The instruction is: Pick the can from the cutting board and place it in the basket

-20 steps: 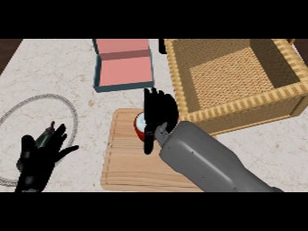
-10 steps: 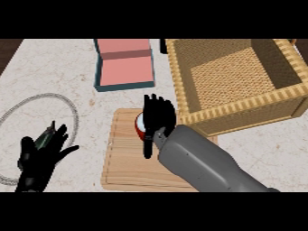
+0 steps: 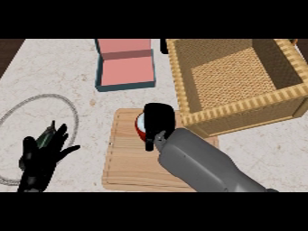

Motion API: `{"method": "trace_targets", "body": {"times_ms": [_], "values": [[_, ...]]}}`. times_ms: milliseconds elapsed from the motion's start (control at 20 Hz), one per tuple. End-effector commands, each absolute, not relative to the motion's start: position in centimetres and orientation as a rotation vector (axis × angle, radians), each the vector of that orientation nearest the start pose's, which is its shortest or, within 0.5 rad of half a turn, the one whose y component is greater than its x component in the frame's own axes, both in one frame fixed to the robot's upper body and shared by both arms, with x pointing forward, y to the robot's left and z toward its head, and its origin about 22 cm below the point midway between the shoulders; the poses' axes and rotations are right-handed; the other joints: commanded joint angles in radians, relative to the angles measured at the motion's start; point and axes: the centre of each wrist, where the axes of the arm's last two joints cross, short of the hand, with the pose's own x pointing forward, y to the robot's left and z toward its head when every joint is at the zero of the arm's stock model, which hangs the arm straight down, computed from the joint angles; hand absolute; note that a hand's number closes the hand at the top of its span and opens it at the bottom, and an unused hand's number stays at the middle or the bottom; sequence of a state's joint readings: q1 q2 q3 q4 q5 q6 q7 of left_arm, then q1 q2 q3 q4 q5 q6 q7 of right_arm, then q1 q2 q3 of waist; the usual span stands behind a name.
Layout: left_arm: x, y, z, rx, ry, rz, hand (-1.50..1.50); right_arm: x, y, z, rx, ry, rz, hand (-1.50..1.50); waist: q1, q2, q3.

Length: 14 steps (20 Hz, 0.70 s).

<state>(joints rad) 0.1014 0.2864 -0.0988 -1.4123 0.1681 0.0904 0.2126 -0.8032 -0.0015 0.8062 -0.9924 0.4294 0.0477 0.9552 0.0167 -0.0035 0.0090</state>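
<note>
Nearest, at the lower left, the left hand [image 3: 41, 155] rests with its fingers spread and straight, holding nothing. It lies over the near right part of a thin grey ring [image 3: 23, 110] that sits flat on the pale speckled counter [image 3: 63, 67].

To the right, the grey right forearm comes in from the near edge and runs up and left across the wooden cutting board [image 3: 126, 167]. The board lies flat in the middle of the counter, its far right corner just beside the basket's near wall.

At the end of that forearm, the right hand [image 3: 159, 122] is over the far part of the board, fingers curled down around the can [image 3: 142, 126] — grasping it. Only a sliver of the can shows at the hand's left side, a white top and a red side; the rest is hidden behind the fingers. The can is at the far end of the cutting board, not in the basket; whether it touches the wood cannot be told.

Farther right stands the woven basket [image 3: 249, 106], large and rectangular, its bottom bare.

Farthest, left of the basket, a pink box with teal sides [image 3: 125, 65] lies on the counter — well apart from the board.
</note>
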Motion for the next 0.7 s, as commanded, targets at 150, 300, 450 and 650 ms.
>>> {"method": "trace_targets", "body": {"times_ms": [150,300,450,650], "values": [[21.5,29.4,-5.3,0.152,-1.019,-0.022,0.00,31.7,-0.1,3.9,-0.765,-0.924,1.367,1.50,-0.012,0.004,-0.009],[20.2,28.4,-5.1,0.164,-1.021,-0.036,0.00,32.5,-0.7,3.2,-0.764,-0.929,1.373,1.50,-0.007,0.005,-0.009],[20.7,28.0,-5.5,0.143,-1.019,-0.030,0.00,31.9,-0.1,3.5,-0.795,-0.944,1.374,1.50,-0.006,0.005,-0.009],[19.4,27.6,-5.8,0.119,-1.016,-0.044,0.00,28.1,0.5,0.3,-0.922,-0.956,1.486,1.50,0.002,0.004,-0.009]]}}
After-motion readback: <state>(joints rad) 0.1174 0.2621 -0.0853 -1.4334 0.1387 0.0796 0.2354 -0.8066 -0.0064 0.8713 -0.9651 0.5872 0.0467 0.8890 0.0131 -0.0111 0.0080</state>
